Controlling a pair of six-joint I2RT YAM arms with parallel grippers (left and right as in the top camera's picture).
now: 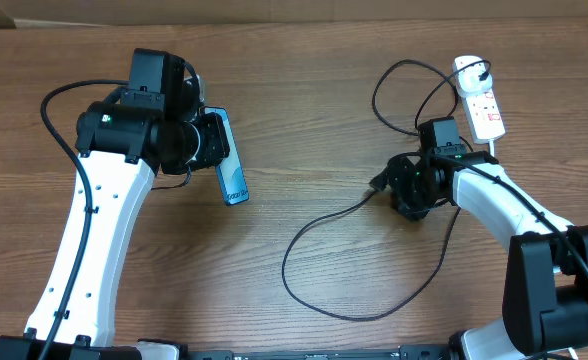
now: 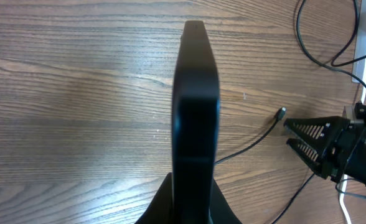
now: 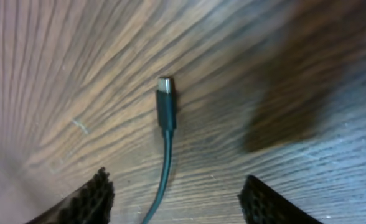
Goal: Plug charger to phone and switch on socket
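My left gripper (image 1: 212,145) is shut on the phone (image 1: 233,160), holding it on edge above the table at the left; in the left wrist view the phone (image 2: 195,106) shows as a dark slab edge-on between the fingers. The charger cable (image 1: 304,240) loops over the table, its connector tip (image 1: 377,183) lying flat. My right gripper (image 1: 399,185) is open just above that tip; in the right wrist view the tip (image 3: 165,99) lies between and ahead of the spread fingers (image 3: 177,193). The socket (image 1: 479,95), a white power strip with red markings, lies at the far right with the plug in it.
A thick white cord (image 1: 494,150) runs from the socket toward the right arm. The black cable makes a second loop (image 1: 409,95) beside the socket. The right gripper's fingers also show in the left wrist view (image 2: 317,146).
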